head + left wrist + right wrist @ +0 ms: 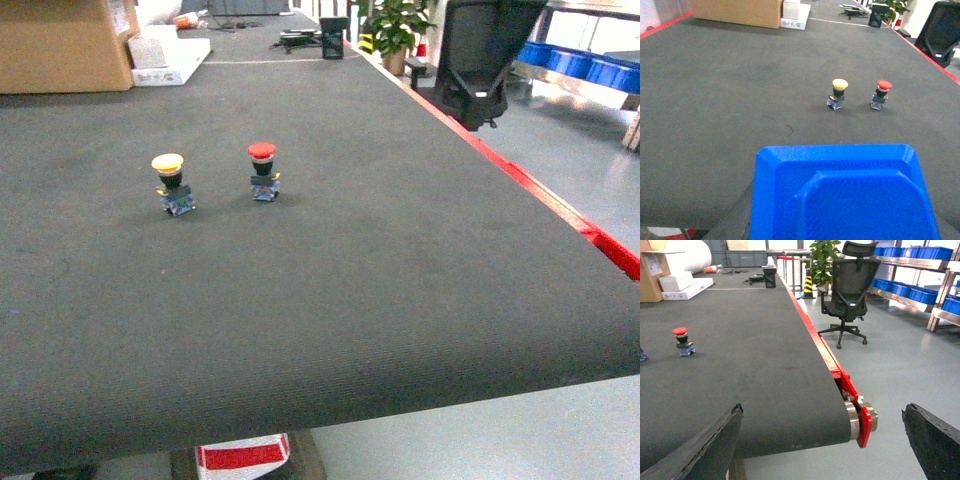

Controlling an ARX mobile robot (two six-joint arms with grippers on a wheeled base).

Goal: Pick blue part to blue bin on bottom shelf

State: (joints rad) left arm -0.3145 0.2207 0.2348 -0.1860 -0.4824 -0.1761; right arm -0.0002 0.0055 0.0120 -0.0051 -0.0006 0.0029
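We see blue part (840, 200) clamped in left fingers (730, 217), lower frame, likely for carrying; right fingers (700, 450) apart, empty, idle.

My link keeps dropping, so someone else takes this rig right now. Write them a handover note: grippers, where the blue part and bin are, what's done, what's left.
Left gripper: looks shut on the blue part, held over the belt; its fingers barely show.
Right gripper: open, empty, at the belt's end.
Yellow button and red button stand on the belt; leave them.
Done: the pick, apparently.
Left: carry the part to the rack of blue bins across the floor and drop it in. Which bin is the target cannot be told from here.
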